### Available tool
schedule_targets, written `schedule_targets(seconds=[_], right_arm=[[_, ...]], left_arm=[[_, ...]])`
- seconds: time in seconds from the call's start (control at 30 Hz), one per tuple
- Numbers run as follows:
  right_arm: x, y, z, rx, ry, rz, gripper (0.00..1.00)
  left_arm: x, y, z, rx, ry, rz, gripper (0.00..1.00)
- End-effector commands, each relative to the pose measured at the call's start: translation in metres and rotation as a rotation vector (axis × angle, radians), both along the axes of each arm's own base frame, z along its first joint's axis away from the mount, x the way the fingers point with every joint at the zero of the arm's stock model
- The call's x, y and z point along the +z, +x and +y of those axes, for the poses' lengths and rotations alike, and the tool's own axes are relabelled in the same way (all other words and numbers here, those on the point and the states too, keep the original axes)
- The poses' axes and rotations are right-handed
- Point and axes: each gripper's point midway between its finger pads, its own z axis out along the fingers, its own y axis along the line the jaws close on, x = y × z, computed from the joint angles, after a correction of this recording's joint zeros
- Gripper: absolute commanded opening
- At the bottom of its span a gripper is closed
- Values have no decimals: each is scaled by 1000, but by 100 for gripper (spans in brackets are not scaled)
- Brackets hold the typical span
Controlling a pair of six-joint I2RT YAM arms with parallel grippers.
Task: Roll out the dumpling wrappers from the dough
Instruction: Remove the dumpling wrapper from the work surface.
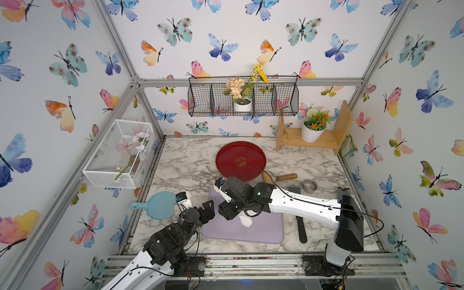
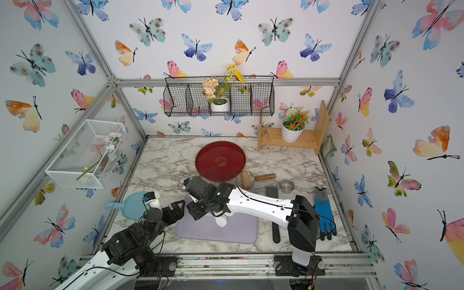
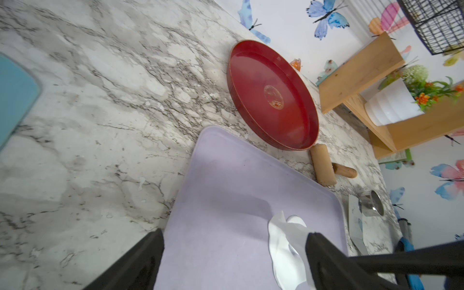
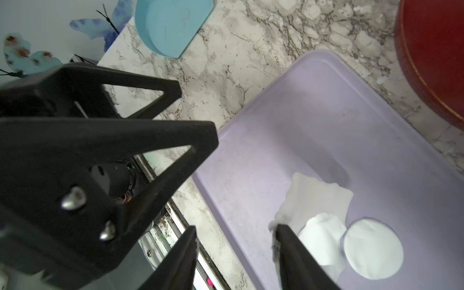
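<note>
My right tool (image 4: 238,258) stood with its jaws apart and nothing between them, one finger (image 4: 296,251) touching the edge of the dough (image 4: 319,198). The dough hung from that finger over the purple mat (image 4: 301,120) on the bench (image 4: 251,37), just beside a round dumpling wrapper (image 4: 372,248). My left tool (image 3: 233,263) gaped wide and empty at the mat's edge, close to my right tool.

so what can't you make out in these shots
- Both top views: the right arm hides most of the dough and the round wrapper beside it.
- Right wrist: a finger of the right gripper covers the dough's edge.
- Left wrist: a finger of the left gripper blocks part of the dough.
- Both top views: the right arm crosses the black tool.
</note>
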Motion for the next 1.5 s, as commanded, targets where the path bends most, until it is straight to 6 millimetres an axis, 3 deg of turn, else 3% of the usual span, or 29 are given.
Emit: schedule_targets(seconds=[0.0,0.33,0.7,0.77,1.0,1.23,1.47], right_arm=[[31,-13,7,107,145,-54,55],[29,-19,1,263,145,-165,59],[31,-17,-4,322,157,-273,74],[31,-15,-5,323,155,-286,83],[34,-12,-10,357,144,-366,84],[51,-33,-15,513,255,-445,85],[50,-40,-17,565,274,-472,85]], left_arm=[[9,-2,-21,-109,-79,-56,94],[-1,-5,-37,-187,-66,-3,95],[-3,0,-40,-196,-23,20,97],[-4,1,-38,-189,-19,24,97],[-6,2,-35,-181,-18,26,97],[3,10,-41,-229,-8,-2,97],[10,18,-53,-323,-20,-2,97]])
